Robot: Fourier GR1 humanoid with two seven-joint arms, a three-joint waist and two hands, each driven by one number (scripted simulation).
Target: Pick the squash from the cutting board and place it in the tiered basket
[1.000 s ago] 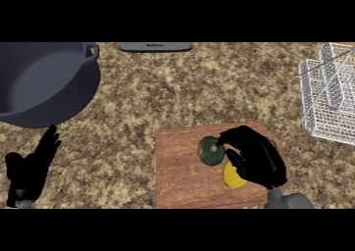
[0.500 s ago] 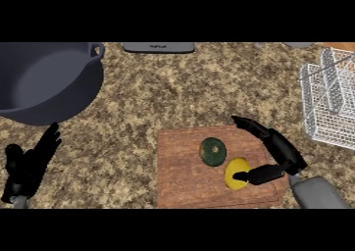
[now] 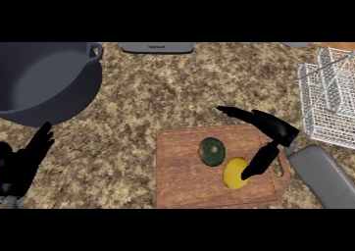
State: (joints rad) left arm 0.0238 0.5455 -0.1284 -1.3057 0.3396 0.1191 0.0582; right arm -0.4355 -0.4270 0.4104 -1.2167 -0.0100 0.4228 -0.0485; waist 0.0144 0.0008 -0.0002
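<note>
Squash [image 3: 221,163] on cutting board [image 3: 182,186], toward right edge. Right hand [image 3: 271,130] above it, fingers spread open, thumb tip touching yellow end. Left hand [image 3: 17,166] open, worktop's left edge.

Open right hand [image 3: 271,131] over squash [image 3: 236,173]

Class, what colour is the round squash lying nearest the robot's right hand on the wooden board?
Yellow squash; the head view shows it.

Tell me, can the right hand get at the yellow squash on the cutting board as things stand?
Probably yes. The right hand hangs open over the cutting board, its thumb right beside the squash. Nothing covers the squash; the green vegetable lies beside it to the upper left, away from the hand.
</note>
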